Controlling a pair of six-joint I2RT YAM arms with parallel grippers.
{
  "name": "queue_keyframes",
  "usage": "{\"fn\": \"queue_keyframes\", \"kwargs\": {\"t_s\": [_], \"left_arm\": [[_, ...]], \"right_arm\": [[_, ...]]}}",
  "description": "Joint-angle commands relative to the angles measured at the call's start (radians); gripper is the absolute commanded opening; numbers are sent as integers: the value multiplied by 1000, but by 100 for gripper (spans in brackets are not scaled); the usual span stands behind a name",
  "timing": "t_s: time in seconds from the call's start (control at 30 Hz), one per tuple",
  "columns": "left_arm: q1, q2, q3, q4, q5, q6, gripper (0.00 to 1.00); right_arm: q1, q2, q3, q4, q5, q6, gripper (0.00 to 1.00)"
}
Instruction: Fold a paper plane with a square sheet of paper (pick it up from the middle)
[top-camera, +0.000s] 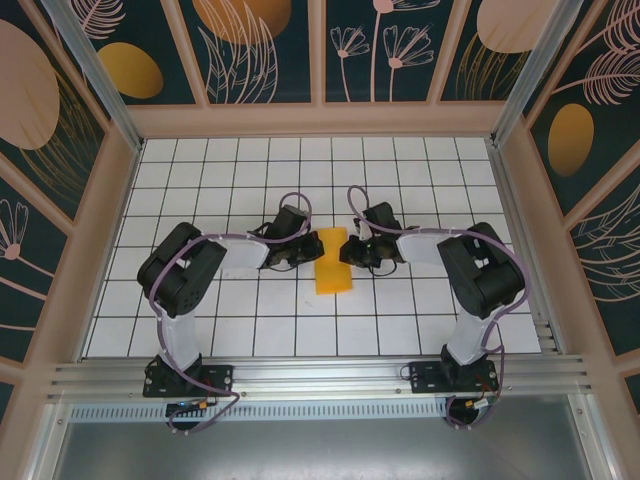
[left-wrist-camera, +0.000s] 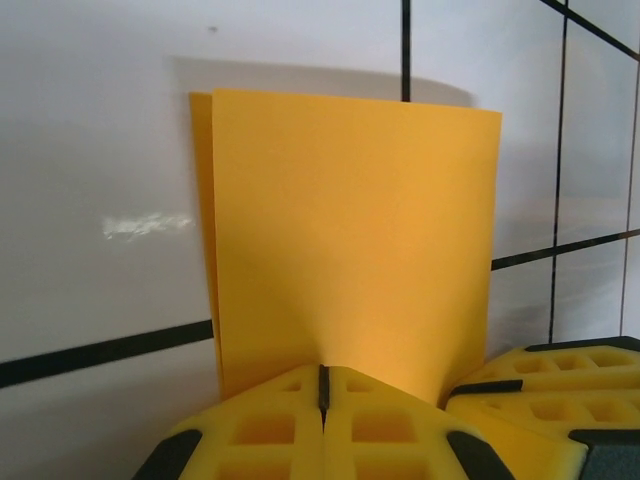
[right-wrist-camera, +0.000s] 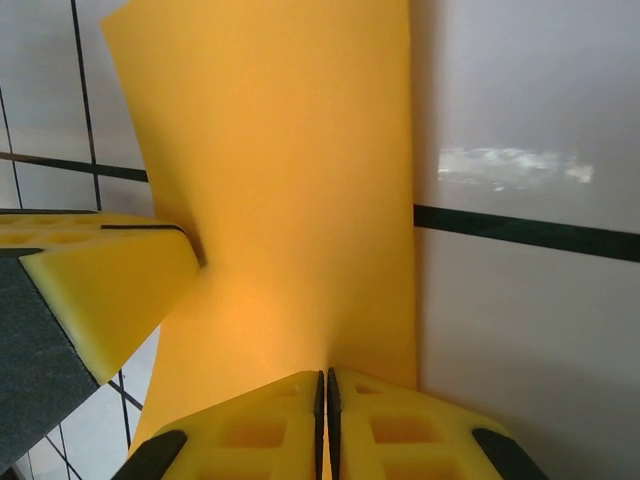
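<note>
The square sheet of paper (top-camera: 335, 272) is orange-yellow and doubled over into a narrow rectangle in the middle of the tiled table. My left gripper (top-camera: 311, 256) meets it from the left and my right gripper (top-camera: 351, 250) from the right. In the left wrist view the sheet (left-wrist-camera: 350, 230) lies on the table with two layers showing at its left edge, and the left gripper (left-wrist-camera: 323, 372) is shut on its near edge. The right gripper (right-wrist-camera: 326, 378) is slightly open at the opposite edge of the paper, and a left finger (right-wrist-camera: 100, 285) touches the sheet beside it. The paper plane is out of view.
White grid tiles (top-camera: 240, 170) spread around both arms. Wooden-framed wall panels (top-camera: 320, 115) with orange ovals close off the back and sides. An aluminium rail (top-camera: 320, 375) runs along the near edge under the arm bases.
</note>
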Motion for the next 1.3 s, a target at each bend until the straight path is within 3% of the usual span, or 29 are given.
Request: {"fn": "queue_keyframes", "kwargs": {"t_s": [0.0, 0.3, 0.57, 0.9, 1.27], "left_arm": [[6, -33, -31, -141, -60, 28, 6], [9, -72, 20, -151, -34, 47, 8], [8, -29, 85, -128, 26, 48, 9], [7, 21, 127, -45, 142, 24, 11], [5, 96, 184, -17, 195, 21, 13]], "right_arm": [[32, 56, 17, -19, -29, 6, 15], [55, -3, 71, -67, -36, -18, 15], [57, -75, -29, -61, -76, 17, 15], [58, -41, -73, -30, -81, 33, 15], [59, -6, -81, -32, -52, 25, 15]]}}
